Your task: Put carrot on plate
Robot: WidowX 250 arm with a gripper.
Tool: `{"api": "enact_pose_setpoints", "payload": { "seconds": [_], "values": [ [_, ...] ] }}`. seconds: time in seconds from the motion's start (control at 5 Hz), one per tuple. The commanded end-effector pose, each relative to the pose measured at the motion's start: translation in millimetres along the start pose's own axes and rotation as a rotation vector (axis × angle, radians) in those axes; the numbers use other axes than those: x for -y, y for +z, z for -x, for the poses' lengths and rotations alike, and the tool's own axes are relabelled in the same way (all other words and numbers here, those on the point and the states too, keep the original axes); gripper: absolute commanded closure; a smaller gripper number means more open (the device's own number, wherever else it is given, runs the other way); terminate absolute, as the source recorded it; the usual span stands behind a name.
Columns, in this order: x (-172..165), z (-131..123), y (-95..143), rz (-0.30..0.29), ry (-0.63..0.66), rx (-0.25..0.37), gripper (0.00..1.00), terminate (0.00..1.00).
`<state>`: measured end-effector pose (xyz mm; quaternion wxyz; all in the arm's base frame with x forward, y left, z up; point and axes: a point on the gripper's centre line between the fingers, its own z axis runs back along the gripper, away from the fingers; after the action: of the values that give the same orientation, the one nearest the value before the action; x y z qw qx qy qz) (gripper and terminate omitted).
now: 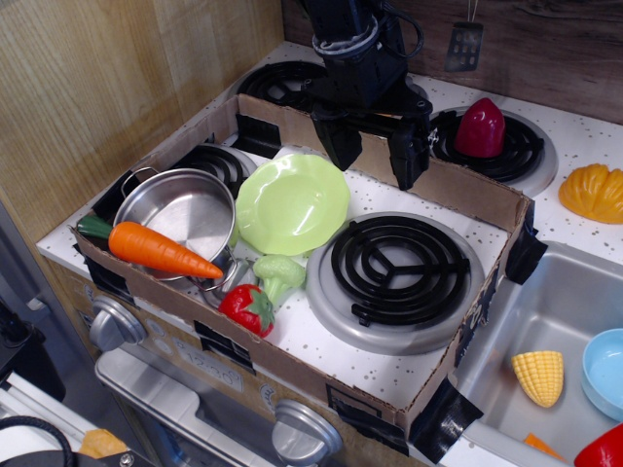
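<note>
The carrot [161, 250] is bright orange with a dark green stem end pointing left. It lies across the front rim of the steel pot [185, 214] at the front left of the toy stove. The lime-green scalloped plate [292, 202] rests tilted just right of the pot, leaning on its rim. My gripper [372, 154] hangs above the back edge of the stove, behind and right of the plate, with its two black fingers [339, 144] spread apart and nothing between them. It is far from the carrot.
A cardboard wall [458, 185] rings the stove top. A red strawberry [248, 308] and a green broccoli piece [277, 273] lie in front of the plate. A black burner [399, 268] sits at the right. A sink [545, 331] holds corn and a blue bowl [605, 372].
</note>
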<state>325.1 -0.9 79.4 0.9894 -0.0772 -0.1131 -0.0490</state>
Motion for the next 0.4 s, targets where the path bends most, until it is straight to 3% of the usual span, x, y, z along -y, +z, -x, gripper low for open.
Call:
{"api": "enact_pose_setpoints", "payload": {
  "seconds": [0.0,0.2],
  "values": [
    [0,0,0,0.000,0.000,0.000,0.00,0.00],
    [-4,13,18,-0.002,-0.127,-0.020,0.00,0.00]
  ]
}}
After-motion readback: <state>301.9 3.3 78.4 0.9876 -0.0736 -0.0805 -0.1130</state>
